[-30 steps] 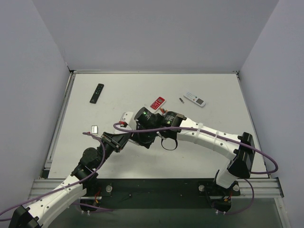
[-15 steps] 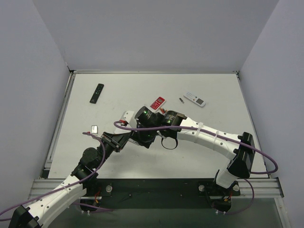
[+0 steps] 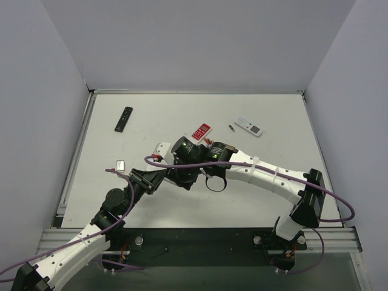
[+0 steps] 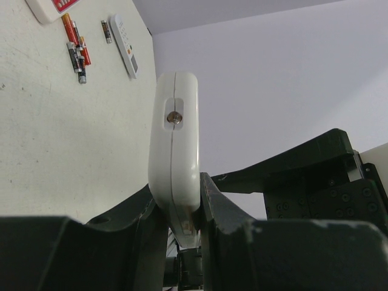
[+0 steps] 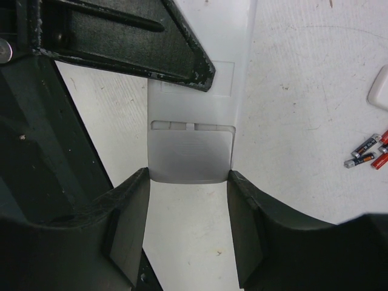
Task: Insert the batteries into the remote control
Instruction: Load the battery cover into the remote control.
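Note:
My left gripper [image 4: 179,195] is shut on the white remote control [image 4: 174,145] and holds it edge-up above the table; it also shows in the top view [image 3: 162,149]. In the right wrist view its plain white back faces me, with the cover [image 5: 191,151] slid a little out of its slot. My right gripper [image 5: 189,185] straddles the cover's end, both fingertips [image 5: 140,182] touching its corners. Several dark and orange batteries [image 5: 367,156] lie loose on the table, also in the left wrist view [image 4: 76,45]. One more battery [image 3: 231,128] lies apart.
A red-and-white remote [image 3: 201,131] lies just behind the grippers. Another white remote [image 3: 248,126] lies at the back right. A slim black remote [image 3: 123,119] lies at the back left. A small pale rectangular piece [image 3: 120,163] on the left arm is its wrist camera.

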Action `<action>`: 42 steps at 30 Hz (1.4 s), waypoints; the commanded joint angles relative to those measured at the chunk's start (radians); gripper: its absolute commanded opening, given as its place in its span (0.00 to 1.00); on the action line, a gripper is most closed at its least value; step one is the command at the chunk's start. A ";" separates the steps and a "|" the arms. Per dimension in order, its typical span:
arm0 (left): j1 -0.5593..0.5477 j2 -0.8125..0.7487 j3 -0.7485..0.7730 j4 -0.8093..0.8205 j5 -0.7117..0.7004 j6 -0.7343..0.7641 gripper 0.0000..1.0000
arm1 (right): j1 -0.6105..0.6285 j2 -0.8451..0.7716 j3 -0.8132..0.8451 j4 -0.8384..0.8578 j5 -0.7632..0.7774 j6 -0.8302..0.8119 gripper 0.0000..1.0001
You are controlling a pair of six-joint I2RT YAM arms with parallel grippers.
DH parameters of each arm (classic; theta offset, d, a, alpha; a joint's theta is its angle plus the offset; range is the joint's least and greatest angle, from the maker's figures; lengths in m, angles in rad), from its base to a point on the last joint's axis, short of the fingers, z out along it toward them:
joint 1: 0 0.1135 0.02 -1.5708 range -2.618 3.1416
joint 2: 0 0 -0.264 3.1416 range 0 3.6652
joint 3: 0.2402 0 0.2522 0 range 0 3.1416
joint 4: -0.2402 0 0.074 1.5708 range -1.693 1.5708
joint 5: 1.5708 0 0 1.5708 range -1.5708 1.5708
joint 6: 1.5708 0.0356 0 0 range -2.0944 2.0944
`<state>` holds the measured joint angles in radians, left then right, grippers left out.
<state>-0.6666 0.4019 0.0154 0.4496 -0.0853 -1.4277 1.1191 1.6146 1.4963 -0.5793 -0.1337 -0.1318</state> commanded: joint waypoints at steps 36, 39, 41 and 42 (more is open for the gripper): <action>-0.002 -0.049 -0.147 0.023 -0.008 0.029 0.00 | 0.008 0.024 0.053 -0.021 0.043 0.026 0.10; -0.002 -0.048 -0.147 0.027 -0.007 0.026 0.00 | 0.008 0.028 0.051 -0.022 0.040 0.027 0.10; -0.002 -0.049 -0.146 0.031 -0.005 0.026 0.00 | 0.008 0.033 0.051 -0.022 0.040 0.027 0.10; -0.002 -0.048 -0.147 0.031 -0.005 0.023 0.00 | 0.008 0.034 0.051 -0.022 0.042 0.027 0.10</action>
<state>-0.6666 0.3622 0.0154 0.4118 -0.1005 -1.4029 1.1320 1.6337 1.5116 -0.5873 -0.0944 -0.1085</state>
